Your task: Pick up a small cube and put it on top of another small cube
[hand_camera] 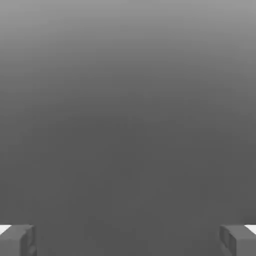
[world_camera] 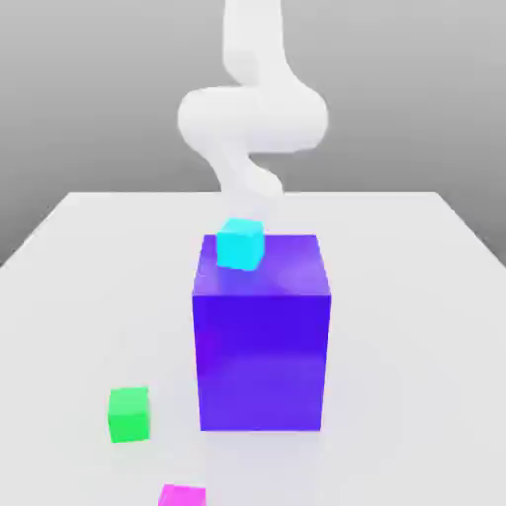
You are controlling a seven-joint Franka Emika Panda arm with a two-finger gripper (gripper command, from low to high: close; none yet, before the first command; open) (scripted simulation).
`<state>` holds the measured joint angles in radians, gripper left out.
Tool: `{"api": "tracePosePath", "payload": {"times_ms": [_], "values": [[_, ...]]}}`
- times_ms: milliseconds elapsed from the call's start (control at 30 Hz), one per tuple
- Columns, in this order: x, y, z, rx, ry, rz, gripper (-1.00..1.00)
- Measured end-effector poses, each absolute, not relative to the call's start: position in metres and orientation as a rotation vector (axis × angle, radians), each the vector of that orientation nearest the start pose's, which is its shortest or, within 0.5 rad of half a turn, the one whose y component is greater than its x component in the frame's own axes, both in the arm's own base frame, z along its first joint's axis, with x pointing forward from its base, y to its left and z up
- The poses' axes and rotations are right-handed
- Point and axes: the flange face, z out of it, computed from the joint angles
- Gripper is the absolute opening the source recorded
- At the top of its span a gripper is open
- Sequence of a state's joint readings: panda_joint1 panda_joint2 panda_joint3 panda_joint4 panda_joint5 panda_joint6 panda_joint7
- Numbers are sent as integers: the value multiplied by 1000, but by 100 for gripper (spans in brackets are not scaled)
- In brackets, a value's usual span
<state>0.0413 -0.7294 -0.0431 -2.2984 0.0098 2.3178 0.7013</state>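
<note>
Claw is spread wide, nothing held. Small magenta-pink cube is seen at lower edge on white table; small green cube lower left of big blue-violet block.

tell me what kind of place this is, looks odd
Most likely a simulated tabletop test scene, not a real room: a plain white table against a blank grey backdrop, flat-coloured blocks such as the big blue-violet block and small green cube, and a smooth white robot arm.

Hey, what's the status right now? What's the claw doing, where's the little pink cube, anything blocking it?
Jaws wide open, empty. Pink cube on the table, near edge, untouched. Big blue block with the cyan cube on top stands between arm and pink cube; green cube nearby.
</note>
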Motion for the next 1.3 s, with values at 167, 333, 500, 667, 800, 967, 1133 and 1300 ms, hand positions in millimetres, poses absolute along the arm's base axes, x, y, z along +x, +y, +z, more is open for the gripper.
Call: {"api": "tracePosePath", "payload": {"times_ms": [167,333,500,667,800,967,1133,1300], "values": [[422,-17,636,-2661,713,-849,0],[463,-24,578,-2773,495,-734,0],[495,-29,516,-2860,271,-623,0],[519,-35,451,-2926,41,-512,0],[531,-39,398,-2965,-148,-423,0],[539,-47,332,-2996,-388,-308,0],[538,-58,270,-3007,-638,-186,0],[530,-72,213,-2993,-896,-54,0]]}}
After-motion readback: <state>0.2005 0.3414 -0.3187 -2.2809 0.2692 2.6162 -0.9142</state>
